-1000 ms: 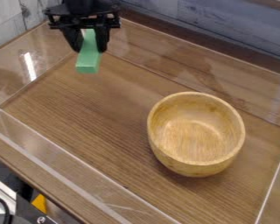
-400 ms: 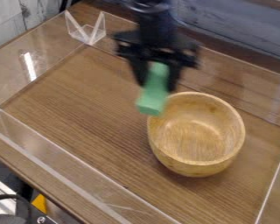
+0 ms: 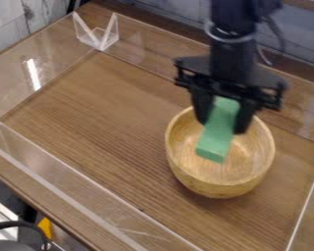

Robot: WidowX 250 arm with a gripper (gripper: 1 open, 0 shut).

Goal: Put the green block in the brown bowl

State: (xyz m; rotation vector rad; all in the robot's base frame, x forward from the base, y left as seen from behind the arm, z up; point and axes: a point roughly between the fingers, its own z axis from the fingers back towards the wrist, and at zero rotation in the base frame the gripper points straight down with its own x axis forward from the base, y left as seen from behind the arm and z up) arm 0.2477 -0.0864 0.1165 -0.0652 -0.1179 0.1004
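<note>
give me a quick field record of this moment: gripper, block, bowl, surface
gripper: gripper points down, shut on the green block
green block: green block hangs lengthwise from the jaws, over the bowl's hollow
brown bowl: brown bowl upright on the table, nothing seen resting inside
surface: wooden table
task state: block not yet released

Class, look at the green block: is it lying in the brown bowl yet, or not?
Not yet. The green block hangs on end, clamped in the gripper, over the brown bowl; whether its lower end touches the bowl cannot be told.
</note>
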